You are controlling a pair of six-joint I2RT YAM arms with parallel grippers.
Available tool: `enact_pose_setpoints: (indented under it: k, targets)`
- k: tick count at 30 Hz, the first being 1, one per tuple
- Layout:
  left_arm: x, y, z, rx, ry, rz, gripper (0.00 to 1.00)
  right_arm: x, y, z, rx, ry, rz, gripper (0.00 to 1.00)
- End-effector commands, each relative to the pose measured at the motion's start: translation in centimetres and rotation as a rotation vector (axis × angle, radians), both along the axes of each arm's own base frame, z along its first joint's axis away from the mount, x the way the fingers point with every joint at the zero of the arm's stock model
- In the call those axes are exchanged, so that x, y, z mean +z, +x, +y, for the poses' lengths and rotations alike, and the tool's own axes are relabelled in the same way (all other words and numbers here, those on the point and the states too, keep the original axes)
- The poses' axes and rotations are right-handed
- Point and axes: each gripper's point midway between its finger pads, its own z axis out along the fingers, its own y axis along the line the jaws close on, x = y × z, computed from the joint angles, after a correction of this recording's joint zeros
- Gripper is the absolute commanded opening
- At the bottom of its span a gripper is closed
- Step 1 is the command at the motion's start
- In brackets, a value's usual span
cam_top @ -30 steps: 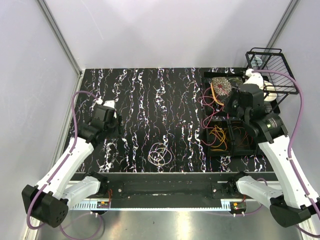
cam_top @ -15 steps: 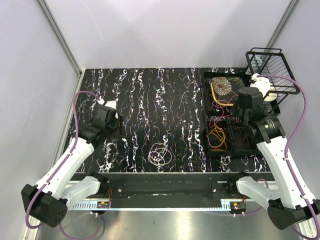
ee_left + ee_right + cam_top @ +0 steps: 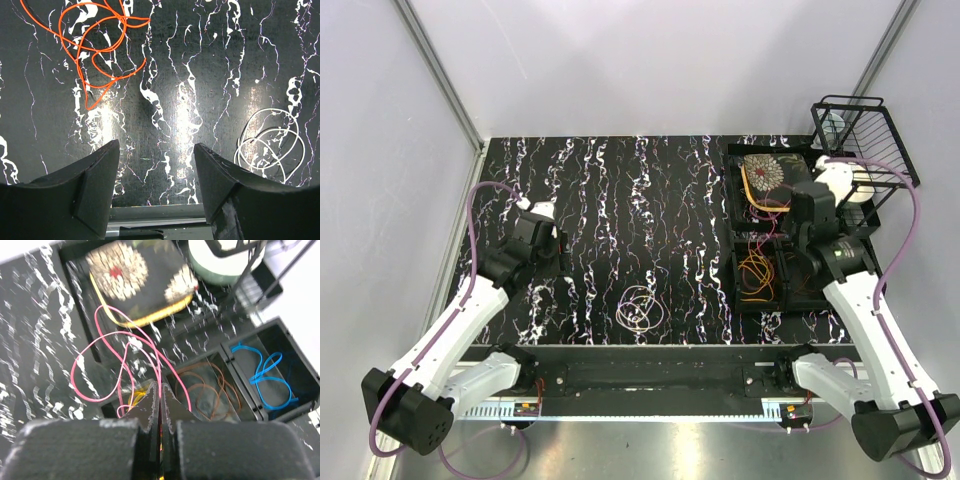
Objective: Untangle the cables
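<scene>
A pink-red cable [image 3: 98, 361] hangs in loops from my right gripper [image 3: 160, 386], which is shut on one strand over the black compartment tray [image 3: 732, 262]; the same cable [image 3: 758, 216] shows from above beside that gripper [image 3: 793, 242]. An orange cable [image 3: 755, 273] lies in a tray compartment. A brown coil [image 3: 216, 390] and a blue cable [image 3: 264, 375] fill two others. A pale coil [image 3: 640, 310] rests on the marbled table. My left gripper [image 3: 156, 146] hovers open and empty over bare table, with an orange cable [image 3: 100, 45] and the pale coil [image 3: 272, 145] ahead of it.
A patterned black cloth box [image 3: 135, 277] with a yellow edge sits at the tray's far end. A black wire basket [image 3: 865, 140] holding a white round item stands at the back right corner. The table's metal rail [image 3: 155, 212] shows under the left fingers.
My right gripper has drawn back toward the near right with the pink-red cable, pulling its loops over the tray. The left gripper has edged slightly right.
</scene>
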Motion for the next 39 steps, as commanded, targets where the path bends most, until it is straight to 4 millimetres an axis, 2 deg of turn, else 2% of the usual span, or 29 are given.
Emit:
enact_pose_setpoints:
  k: [1, 4, 11, 17, 22, 24, 28, 33, 39]
  targets:
    - [0.9, 0.8, 0.0, 0.014, -0.002, -0.052, 0.64, -2.1, -0.6, 0.4, 0.016, 0.038, 0.000, 0.00]
    - [0.9, 0.8, 0.0, 0.012, -0.002, -0.051, 0.64, -3.7, -1.5, 0.8, 0.032, 0.073, 0.022, 0.00]
    - [0.9, 0.8, -0.1, 0.010, -0.004, -0.050, 0.64, -5.1, -3.7, 1.8, 0.068, 0.159, 0.069, 0.00]
    - [0.9, 0.7, -0.1, 0.008, -0.006, -0.051, 0.64, -7.2, -6.0, 2.9, 0.086, 0.255, 0.133, 0.00]
    - [0.9, 0.7, -0.2, 0.006, -0.008, -0.050, 0.64, -7.7, -6.5, 3.7, 0.069, 0.314, 0.187, 0.00]
    - [1.0, 0.8, -0.2, 0.004, -0.009, -0.053, 0.64, -9.0, -6.8, 3.7, 0.023, 0.343, 0.243, 0.00]
    - [1.1, 0.7, -0.3, 0.002, -0.012, -0.058, 0.64, -9.6, -7.4, 3.5, -0.069, 0.398, 0.263, 0.00]
    - [1.1, 0.8, -0.3, -0.001, -0.013, -0.057, 0.64, -12.7, -8.3, 4.9, -0.092, 0.481, 0.362, 0.00]
    - [1.2, 0.8, -0.4, -0.004, -0.017, -0.062, 0.64, -14.1, -8.9, 4.8, -0.135, 0.504, 0.384, 0.00]
